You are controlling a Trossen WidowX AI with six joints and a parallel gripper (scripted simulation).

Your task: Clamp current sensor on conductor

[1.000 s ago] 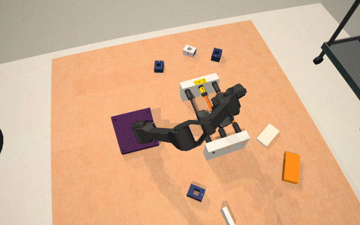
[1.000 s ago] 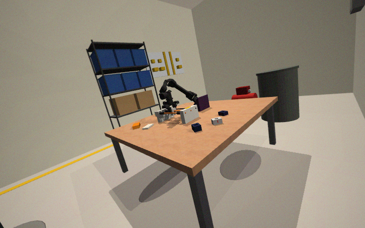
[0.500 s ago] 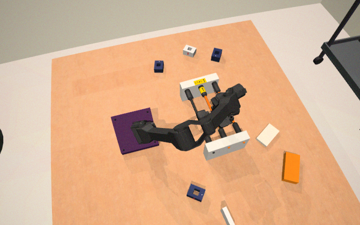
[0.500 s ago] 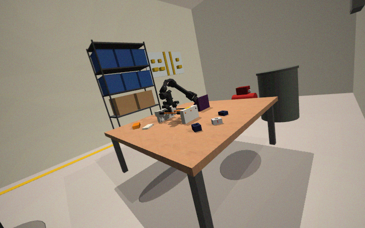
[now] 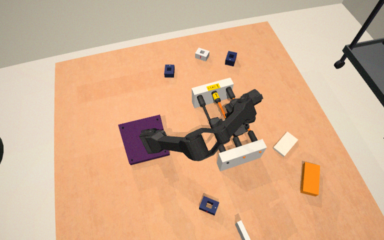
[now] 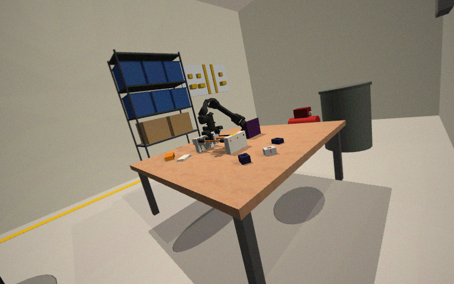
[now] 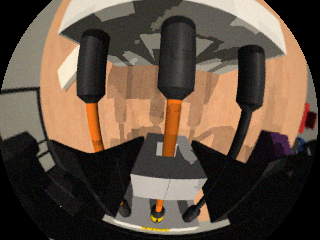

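The grey-and-white sensor point(image 7: 150, 186) sits round the middle orange conductor point(image 7: 172, 120) point(image 5: 221, 110). Its halves meet at a thin seam on the white face. That conductor ends in a yellow-banded sleeve point(image 5: 216, 96) point(image 7: 157, 215) at the block with the yellow LOAD label point(image 5: 213, 87). My gripper point(image 7: 168, 142) is slightly open, with one dark finger on each side of the sensor and little space beside it. The sensor's arrow is not visible, and the arm hides the sensor in the top view. I cannot tell whether the latch has caught.
Another orange conductor point(image 7: 94, 125) and a black one point(image 7: 241, 131) flank the middle one. The near white block point(image 5: 242, 154) holds their other ends. Blue blocks point(image 5: 169, 70) point(image 5: 231, 58) point(image 5: 208, 205), a white holed block point(image 5: 202, 54), a cream block point(image 5: 285, 144) and an orange block point(image 5: 310, 178) stand around.
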